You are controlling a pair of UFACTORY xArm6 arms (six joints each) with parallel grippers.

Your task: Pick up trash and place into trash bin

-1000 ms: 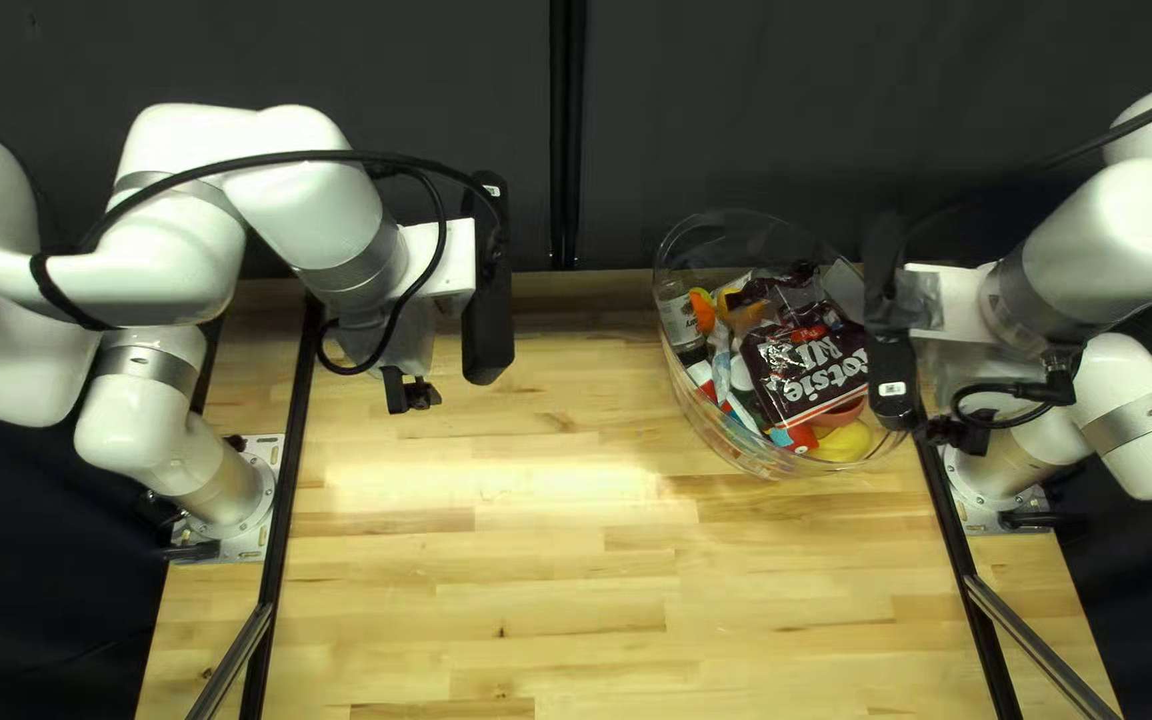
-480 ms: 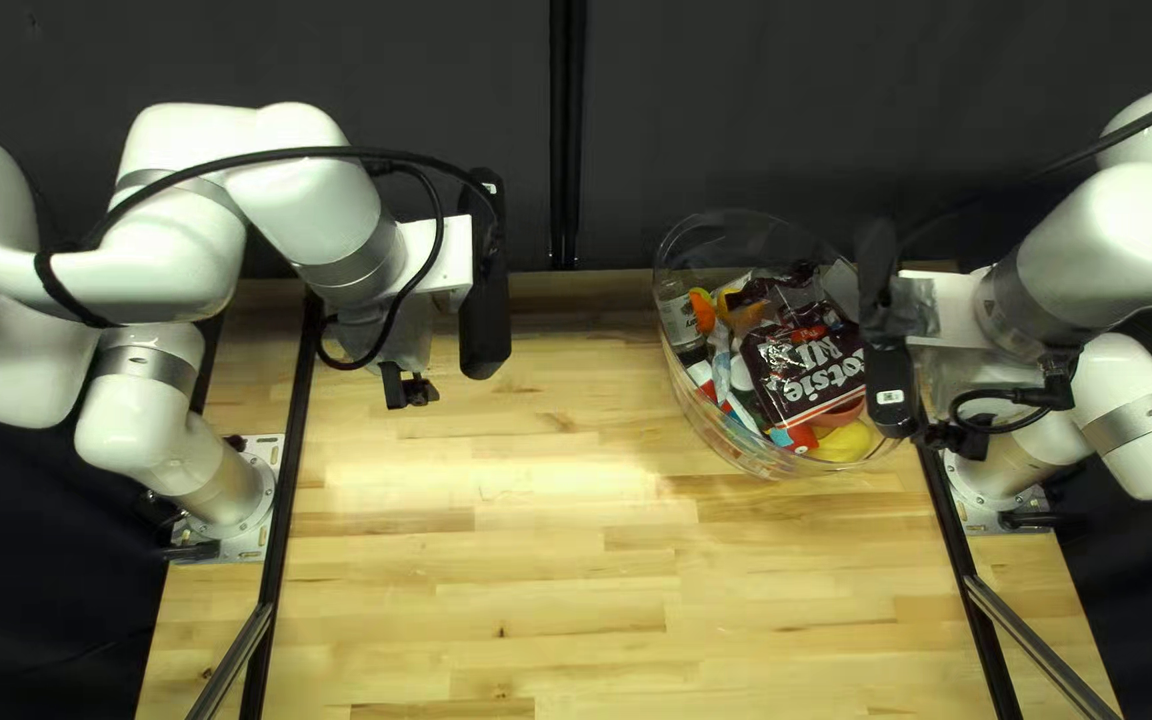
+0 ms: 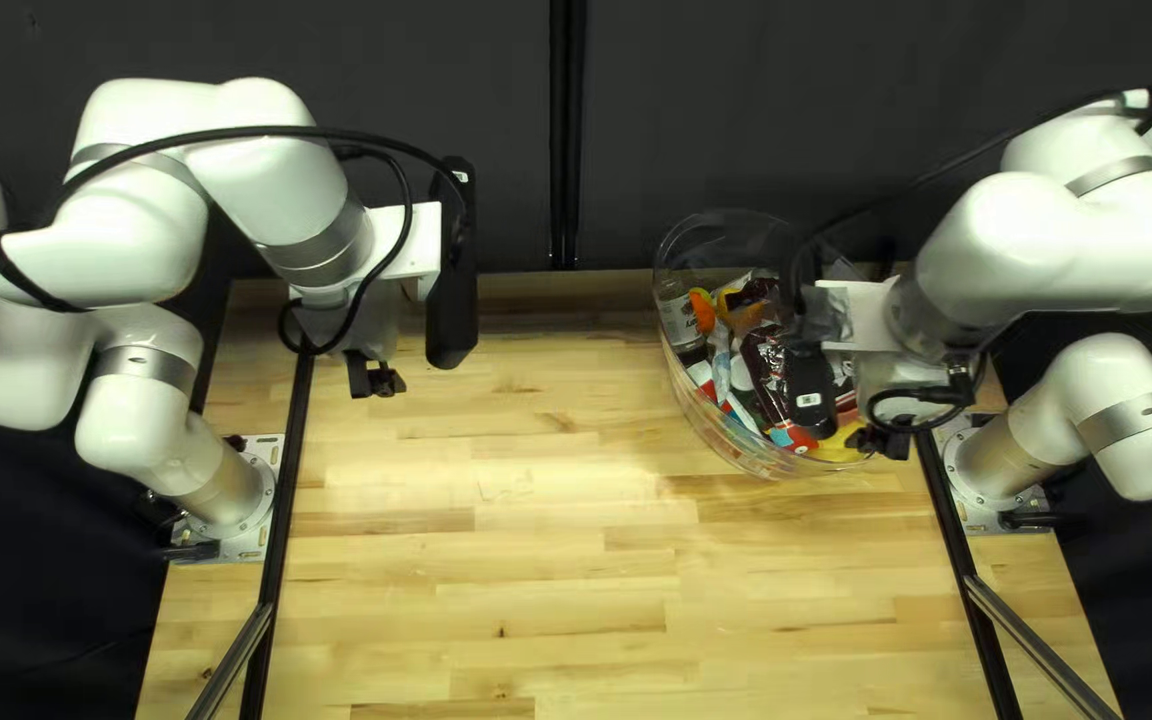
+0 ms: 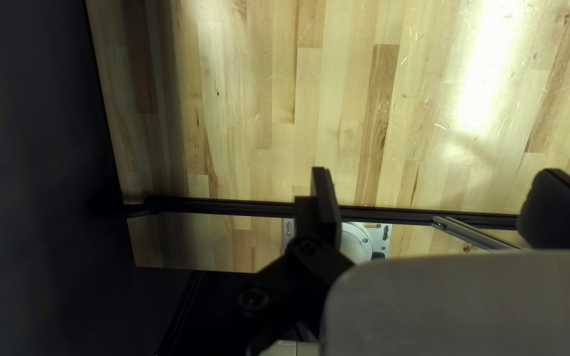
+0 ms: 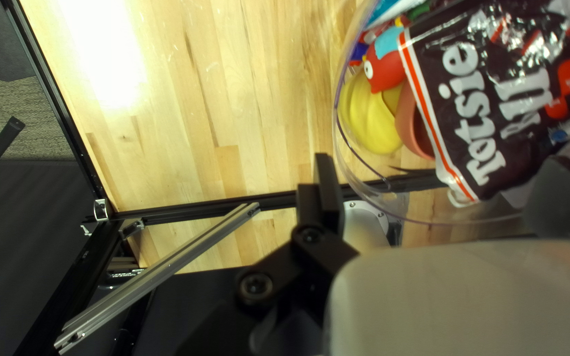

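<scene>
**If you need the brown candy bag (image 5: pixel 509 72), pinch its striped end (image 5: pixel 437 140)**

It's in your clear plastic bin (image 3: pixel 716 430); likely light, soft, slippery. Left gripper (image 4: pixel 438 173) and right gripper (image 5: pixel 440 165): both released, holding nothing.

Two arms (image 3: pixel 130 254), one bin (image 3: pixel 691 404)

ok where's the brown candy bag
The brown candy bag lies in the clear bin at the right of the top left view, partly hidden by my right arm.
</scene>
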